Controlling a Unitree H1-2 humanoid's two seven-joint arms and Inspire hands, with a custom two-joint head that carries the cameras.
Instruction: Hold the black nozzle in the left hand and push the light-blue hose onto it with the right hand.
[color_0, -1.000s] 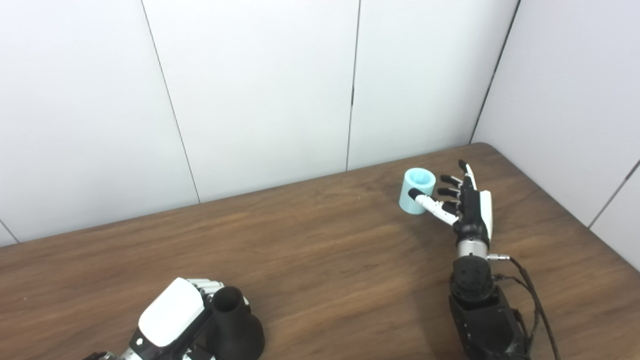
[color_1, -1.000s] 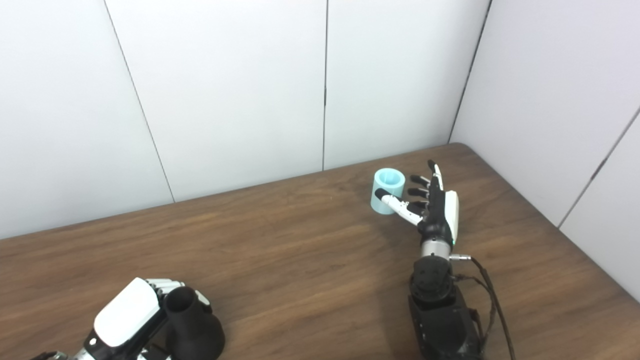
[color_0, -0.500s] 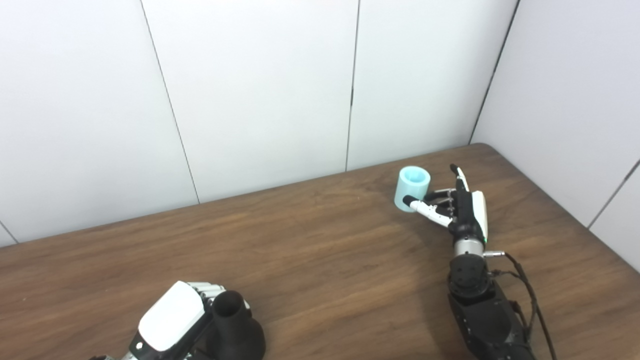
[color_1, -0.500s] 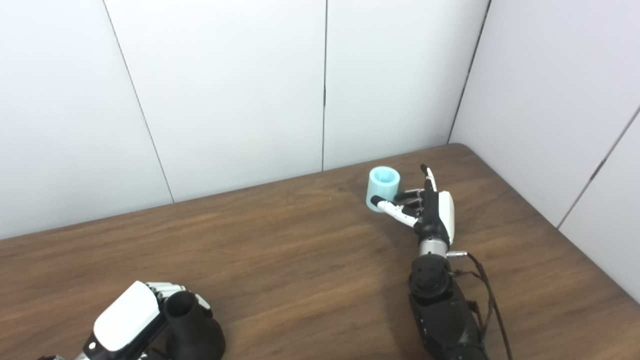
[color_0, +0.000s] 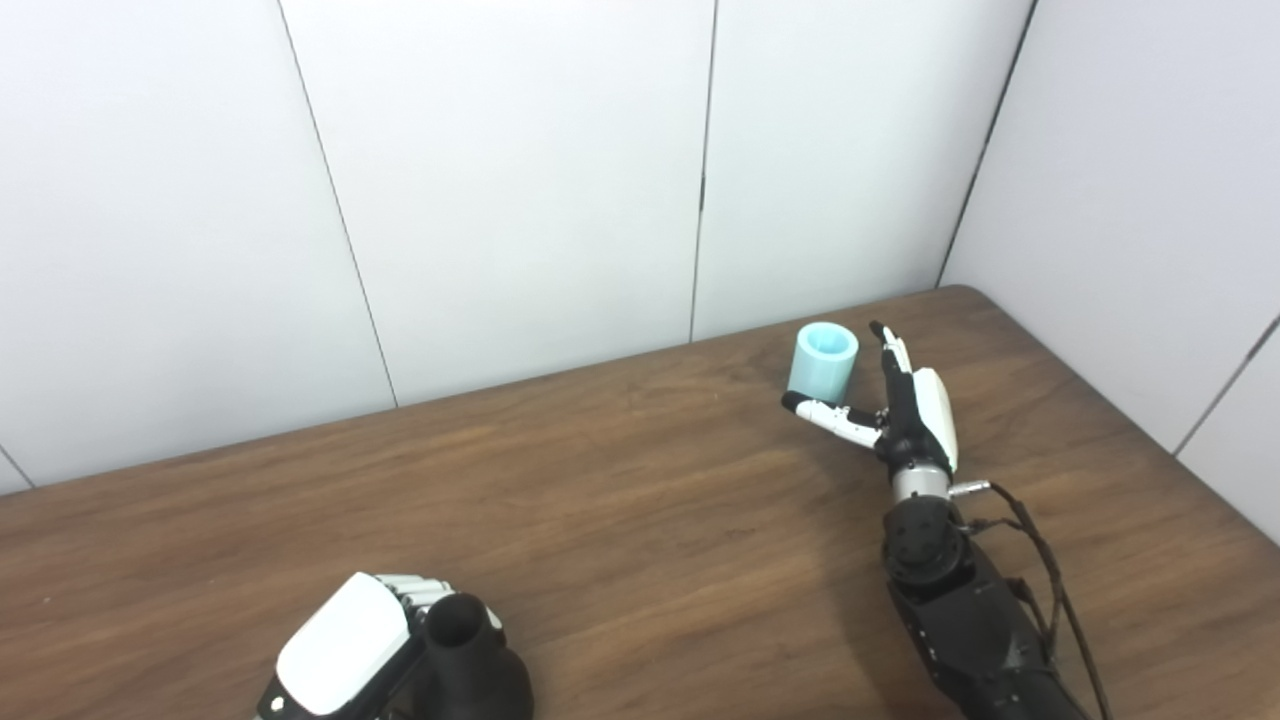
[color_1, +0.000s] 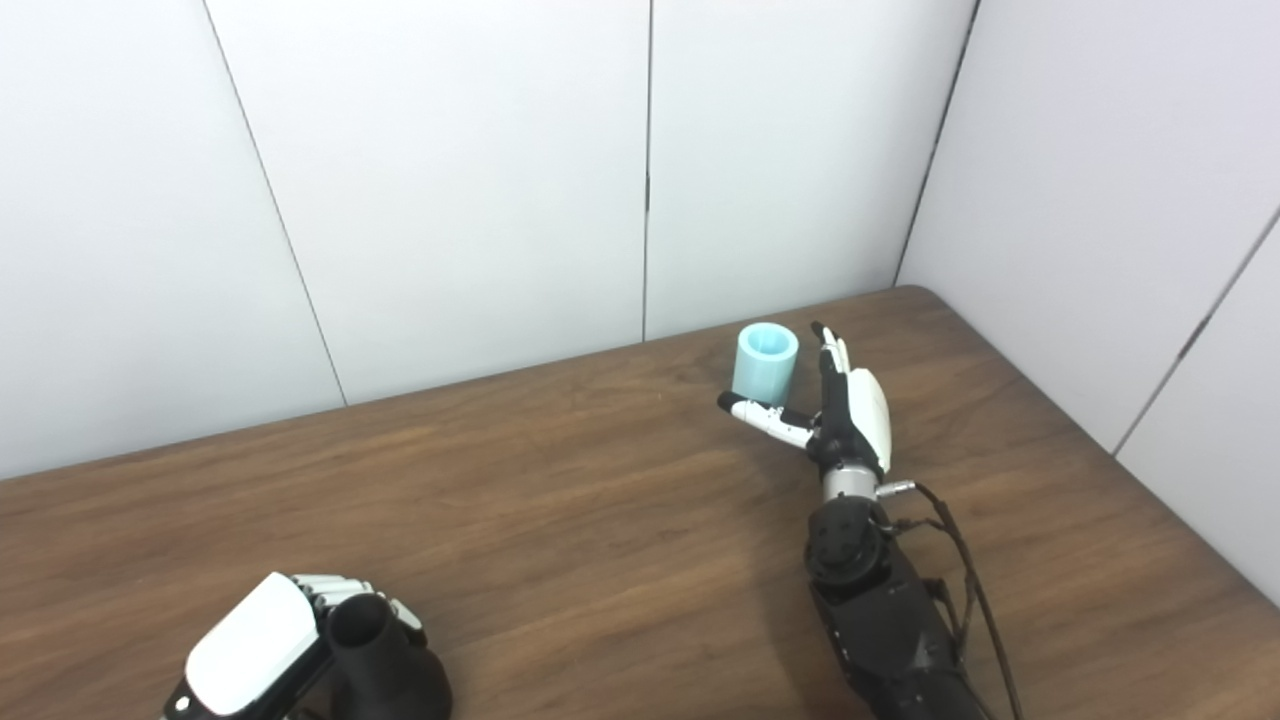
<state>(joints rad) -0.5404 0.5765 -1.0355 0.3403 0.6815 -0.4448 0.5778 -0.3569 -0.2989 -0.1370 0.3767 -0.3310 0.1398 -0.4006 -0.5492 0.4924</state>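
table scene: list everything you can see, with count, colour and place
short light-blue hose piece: one, pale blue, standing upright with its open end up, far right part of the table, just left of the right hand
black flared nozzle: one, matt black, narrow open neck up, near edge at the left, held by the left hand
wooden table: one, dark brown wood grain, fills the lower picture
wall panels: white, behind and to the right of the table
left hand: one, white back with black parts, shut on the nozzle
right hand: one, black and white, fingers spread open beside the hose, thumb in front of it, not yet closed
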